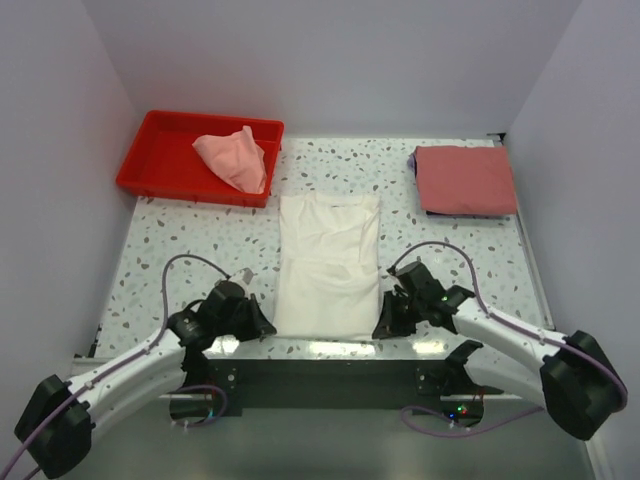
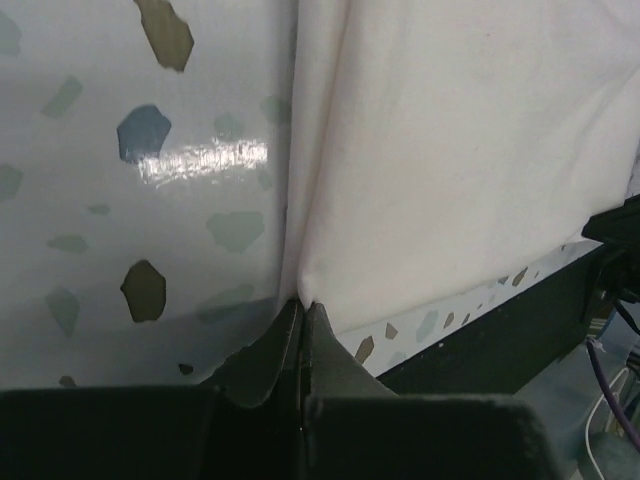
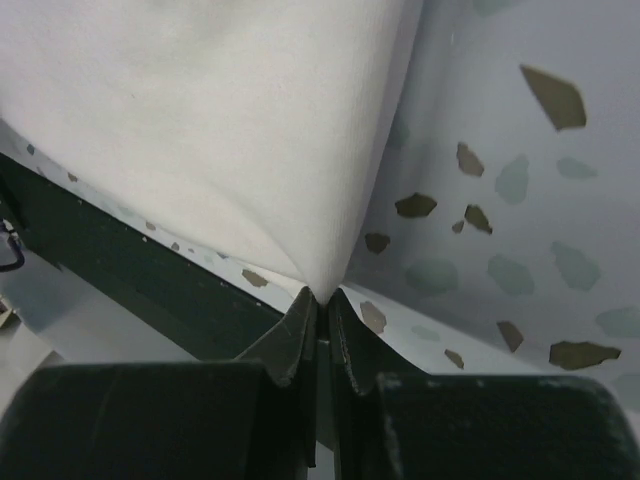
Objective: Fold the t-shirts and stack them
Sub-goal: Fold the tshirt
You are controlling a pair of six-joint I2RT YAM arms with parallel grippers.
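The left gripper (image 2: 302, 308) and right gripper (image 3: 322, 297) each pinch a near corner of the white t-shirt (image 1: 328, 262).

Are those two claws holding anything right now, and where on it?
Yes. Both hold the white t-shirt: the left gripper pinches its near left corner, and the right gripper pinches its near right corner.
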